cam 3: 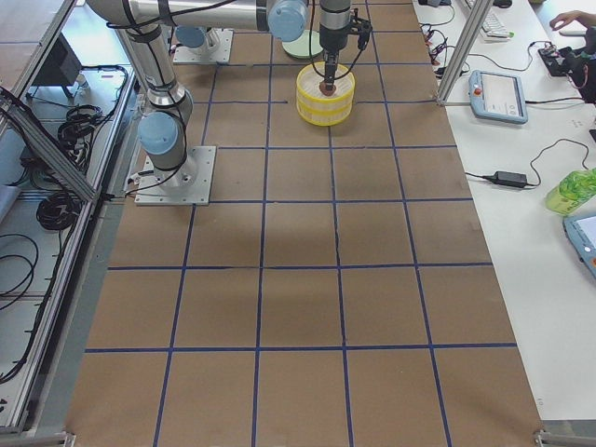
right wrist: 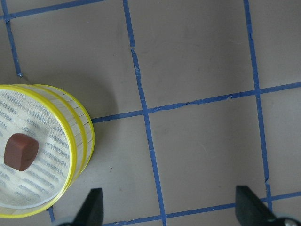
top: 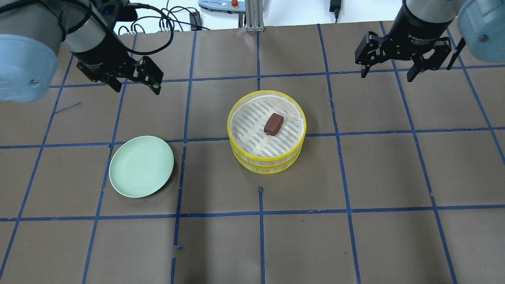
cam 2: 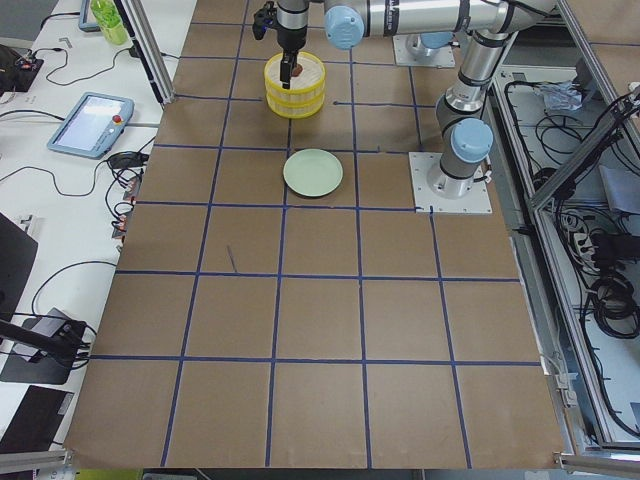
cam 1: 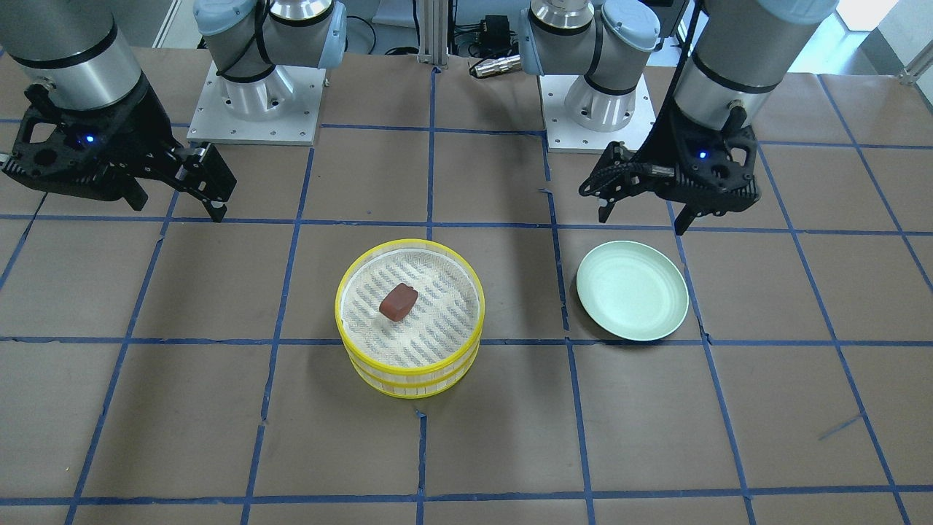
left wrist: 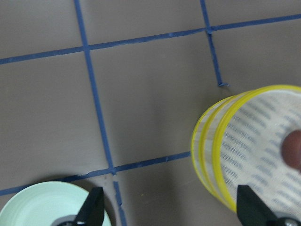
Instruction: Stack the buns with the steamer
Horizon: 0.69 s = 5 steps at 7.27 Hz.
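Observation:
The steamer (top: 266, 157) is two stacked yellow-rimmed tiers at the table's middle. A dark reddish-brown bun (top: 273, 123) lies on the top tier's mesh. The white bun is hidden. The pale green plate (top: 141, 166) is empty, to the steamer's left. My left gripper (top: 137, 87) is open and empty, raised high above the table. My right gripper (top: 386, 77) is open and empty, raised far right of the steamer. The left wrist view shows the steamer's wall (left wrist: 211, 155) and the plate's rim (left wrist: 42, 207). The right wrist view shows the brown bun (right wrist: 20, 150).
Brown table covering with a grid of blue tape lines (top: 260, 209). The two arm bases (cam 1: 251, 95) stand at the robot's side of the table. Cables and a pendant lie beyond the far edge (top: 169, 17).

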Motion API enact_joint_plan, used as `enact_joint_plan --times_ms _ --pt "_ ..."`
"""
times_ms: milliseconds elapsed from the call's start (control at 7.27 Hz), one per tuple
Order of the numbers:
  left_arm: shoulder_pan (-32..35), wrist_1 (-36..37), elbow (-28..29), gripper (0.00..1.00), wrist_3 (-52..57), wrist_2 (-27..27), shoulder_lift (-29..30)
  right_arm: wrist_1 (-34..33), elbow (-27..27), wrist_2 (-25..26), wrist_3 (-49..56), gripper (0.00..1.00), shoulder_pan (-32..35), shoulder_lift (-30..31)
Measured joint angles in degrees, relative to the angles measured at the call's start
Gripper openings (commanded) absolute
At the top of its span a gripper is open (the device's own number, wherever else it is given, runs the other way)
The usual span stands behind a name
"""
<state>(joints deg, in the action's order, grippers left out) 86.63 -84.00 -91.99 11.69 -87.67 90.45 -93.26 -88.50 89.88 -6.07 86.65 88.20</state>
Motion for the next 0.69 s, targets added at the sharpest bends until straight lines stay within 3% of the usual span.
enact_joint_plan --times_ms 688 --pt "-1.0 -4.4 0.9 1.00 0.4 -1.9 -1.6 3.9 3.7 0.2 -0.5 1.00 0.6 -1.2"
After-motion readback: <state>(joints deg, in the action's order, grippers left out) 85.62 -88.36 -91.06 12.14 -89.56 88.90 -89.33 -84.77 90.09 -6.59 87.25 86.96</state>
